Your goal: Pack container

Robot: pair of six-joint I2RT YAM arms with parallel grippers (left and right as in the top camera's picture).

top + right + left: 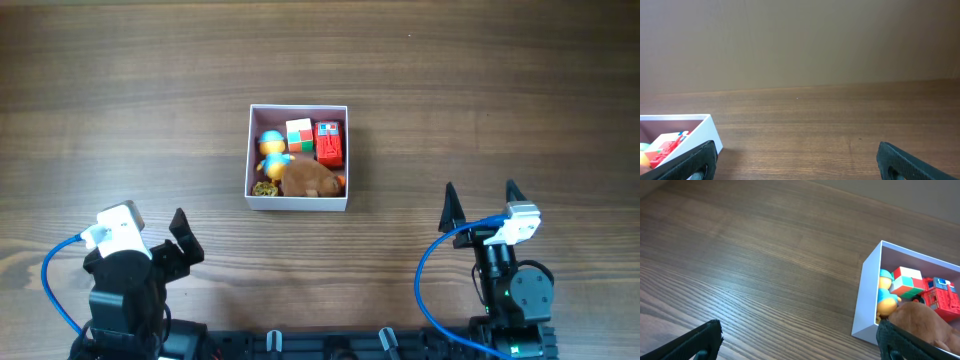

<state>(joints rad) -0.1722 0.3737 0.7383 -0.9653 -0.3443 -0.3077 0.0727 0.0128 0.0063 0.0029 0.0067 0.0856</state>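
Observation:
The container (298, 204), a square white box with a pink inside, sits mid-table. It holds a blue-and-yellow figure (270, 148), a red-green-white cube (299, 135), a red block toy (329, 143) and a brown plush (310, 179). It also shows in the left wrist view (867, 295) and the right wrist view (707, 131). My left gripper (183, 240) is open and empty, near the front left, apart from the box. My right gripper (480, 203) is open and empty at the front right, also apart from it.
The wooden table (480, 90) stretches around the box. Blue cables (55, 285) run by both arm bases along the front edge. A plain wall (800, 40) stands behind the table's far edge.

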